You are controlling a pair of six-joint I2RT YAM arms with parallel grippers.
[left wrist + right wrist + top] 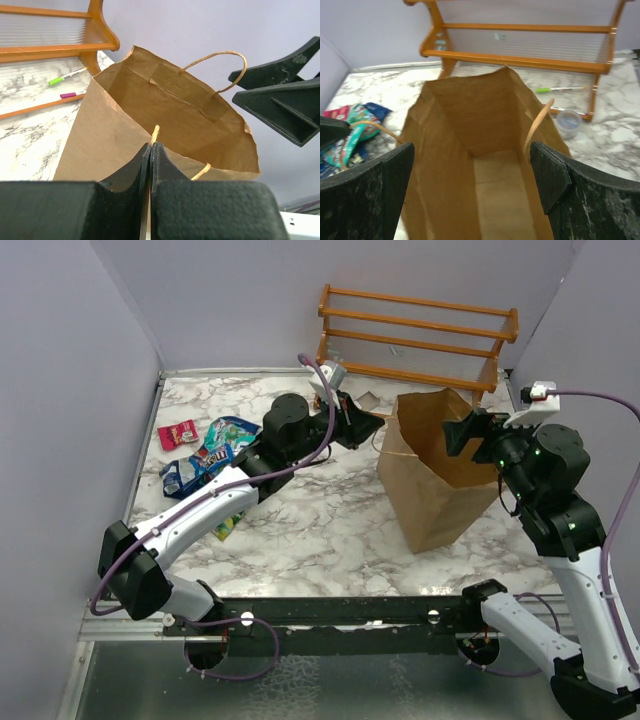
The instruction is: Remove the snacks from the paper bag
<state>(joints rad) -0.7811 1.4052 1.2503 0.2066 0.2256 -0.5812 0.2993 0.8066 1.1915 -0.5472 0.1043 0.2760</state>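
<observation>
The paper bag [430,485] stands upright and open at centre right. My left gripper [368,426] is at the bag's left rim; in the left wrist view it [151,148] is shut on the bag's near string handle [155,133]. My right gripper [466,434] hangs open over the bag's mouth. In the right wrist view it [470,165] looks at a slant into the empty bag [445,150], and the rack and table show beyond it. The snacks lie on the table at far left: a red-white packet [178,433], a teal-red one [229,431], a dark blue one [188,476], and a green-yellow one [228,528] partly under my left arm.
An orange wooden rack [415,330] stands at the back, behind the bag. A green pen [560,89] and a small clear pot [568,121] lie under it. White walls close in left, back and right. My left arm crosses the table's middle left.
</observation>
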